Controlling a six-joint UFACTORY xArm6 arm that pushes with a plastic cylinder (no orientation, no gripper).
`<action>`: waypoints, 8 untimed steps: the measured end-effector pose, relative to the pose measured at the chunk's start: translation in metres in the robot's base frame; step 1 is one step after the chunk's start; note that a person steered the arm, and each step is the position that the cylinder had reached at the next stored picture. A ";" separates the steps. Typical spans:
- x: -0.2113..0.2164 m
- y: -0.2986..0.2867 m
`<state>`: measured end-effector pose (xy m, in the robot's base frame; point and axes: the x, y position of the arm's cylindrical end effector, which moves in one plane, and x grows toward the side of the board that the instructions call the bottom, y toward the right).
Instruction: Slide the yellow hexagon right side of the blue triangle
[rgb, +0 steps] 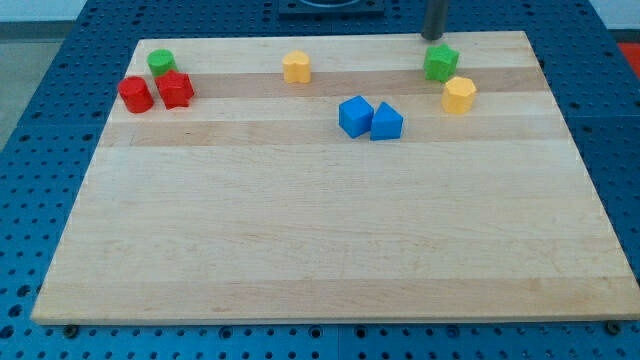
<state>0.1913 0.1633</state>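
The yellow hexagon-like block (459, 95) sits near the board's upper right. The blue triangle-like block (386, 121) lies lower left of it, touching a blue cube (355, 115) on its left. My tip (435, 38) is at the board's top edge. It sits just above a green block (441, 63) and up-left of the yellow hexagon, apart from it. A second yellow block (296, 67), its shape unclear, sits at top centre.
The wooden board (320, 250) lies on a blue perforated table. A round green block (161, 62) and two red blocks (135, 94) (175, 89) cluster at the upper left. The green block stands between my tip and the yellow hexagon.
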 end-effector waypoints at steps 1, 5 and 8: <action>0.000 0.010; 0.000 0.025; 0.080 0.114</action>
<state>0.2717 0.2776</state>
